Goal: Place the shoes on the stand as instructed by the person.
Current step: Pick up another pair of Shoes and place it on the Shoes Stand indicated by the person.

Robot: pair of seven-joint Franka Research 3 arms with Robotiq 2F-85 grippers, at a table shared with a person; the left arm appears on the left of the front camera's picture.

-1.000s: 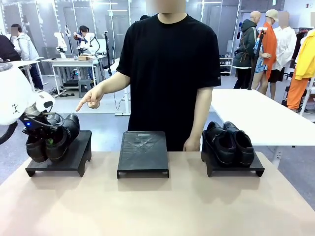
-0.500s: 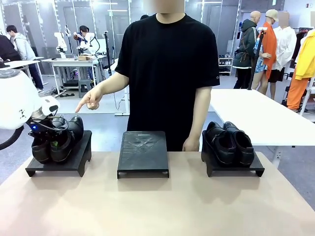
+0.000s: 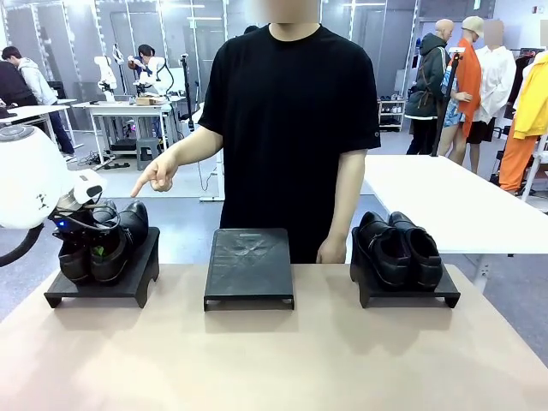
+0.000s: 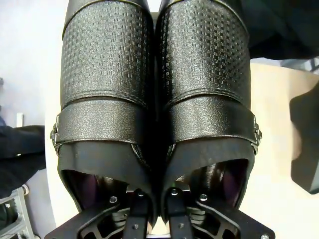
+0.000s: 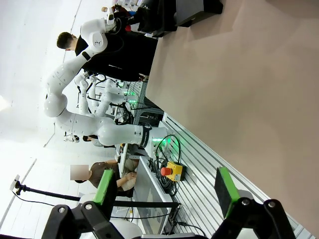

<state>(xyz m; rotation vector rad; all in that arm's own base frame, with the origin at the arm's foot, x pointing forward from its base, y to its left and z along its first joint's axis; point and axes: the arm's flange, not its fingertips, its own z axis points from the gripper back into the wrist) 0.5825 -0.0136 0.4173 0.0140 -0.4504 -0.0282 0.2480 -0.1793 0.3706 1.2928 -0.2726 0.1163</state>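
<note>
Front view: left gripper (image 3: 96, 251) jaws clamped on buckled pair (image 3: 101, 244), over left stand (image 3: 128, 276) where person's hand (image 3: 157, 175) points. Placing step; next lower, release. Right gripper (image 5: 167, 196) jaws open, empty.

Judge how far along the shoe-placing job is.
Done: one pair sits on the right stand. In hand: the left gripper is shut on the buckled pair, low over the left stand the person's hand points to. Left: release. The middle stand is bare.
</note>
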